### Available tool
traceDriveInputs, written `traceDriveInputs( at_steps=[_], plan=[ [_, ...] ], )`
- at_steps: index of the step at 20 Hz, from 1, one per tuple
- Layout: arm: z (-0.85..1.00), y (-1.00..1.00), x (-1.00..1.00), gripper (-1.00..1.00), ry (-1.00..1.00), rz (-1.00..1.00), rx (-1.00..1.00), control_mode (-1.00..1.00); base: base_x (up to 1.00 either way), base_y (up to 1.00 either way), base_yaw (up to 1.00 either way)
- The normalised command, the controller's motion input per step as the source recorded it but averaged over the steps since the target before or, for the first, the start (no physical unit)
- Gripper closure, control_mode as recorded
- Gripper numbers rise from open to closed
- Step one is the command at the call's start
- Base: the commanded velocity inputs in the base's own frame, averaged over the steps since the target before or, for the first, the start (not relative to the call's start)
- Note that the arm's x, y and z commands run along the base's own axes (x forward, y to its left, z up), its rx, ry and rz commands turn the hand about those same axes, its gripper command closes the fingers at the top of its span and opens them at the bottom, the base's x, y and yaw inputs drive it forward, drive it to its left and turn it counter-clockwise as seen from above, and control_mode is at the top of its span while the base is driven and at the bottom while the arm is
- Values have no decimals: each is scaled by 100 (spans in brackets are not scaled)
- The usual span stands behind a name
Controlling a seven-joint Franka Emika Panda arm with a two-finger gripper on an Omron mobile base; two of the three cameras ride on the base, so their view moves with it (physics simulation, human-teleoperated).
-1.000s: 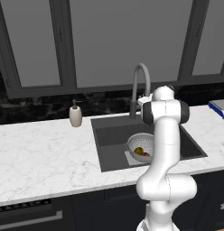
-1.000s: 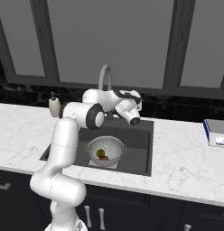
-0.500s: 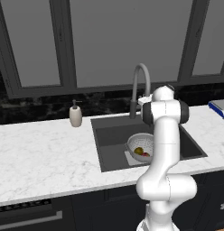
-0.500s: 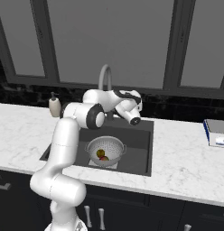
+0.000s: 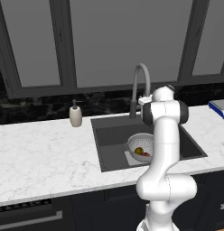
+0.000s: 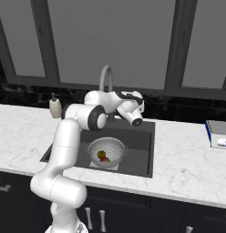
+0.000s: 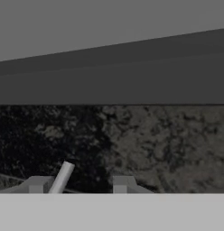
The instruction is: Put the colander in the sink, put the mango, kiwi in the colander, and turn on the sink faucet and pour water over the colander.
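The silver-grey perforated metal colander [image 6: 107,152] with two small side handles sits in the large dark grey rectangular sink [image 6: 137,145], at the middle of the right base view, on the basin's lighter grey square patch. Inside it lie the small olive-brown oval kiwi [image 6: 101,154] and, just beside it, the small red rounded mango [image 6: 105,160]. In the left base view the colander [image 5: 140,145] shows right of centre, partly behind the white arm, with the kiwi [image 5: 138,150] and mango [image 5: 145,154] in it.

The tall grey gooseneck sink faucet [image 6: 105,78] rises behind the basin, above centre. The gripper [image 7: 80,184] at the bottom of the hand view has its fingertips [image 7: 124,183] apart; a thin pale grey lever [image 7: 62,177] slants up just beside the left-hand tip, and whether they pinch it I cannot tell. Beyond is dark speckled stone backsplash [image 7: 154,140].

A white soap dispenser [image 5: 76,115] stands on the white marble counter [image 5: 41,149], left of the sink.
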Motion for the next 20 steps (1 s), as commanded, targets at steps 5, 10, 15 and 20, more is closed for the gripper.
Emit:
traceDriveInputs(
  at_steps=[5,10,15,20],
  plan=[
    [-26,-54,0,100,0,0,1,-100,0,0,0],
    [-29,-56,0,100,0,0,2,-100,0,0,0],
    [-31,-54,0,100,0,0,3,-100,0,0,0],
    [-34,-51,0,100,0,0,4,-100,0,0,0]
  ],
)
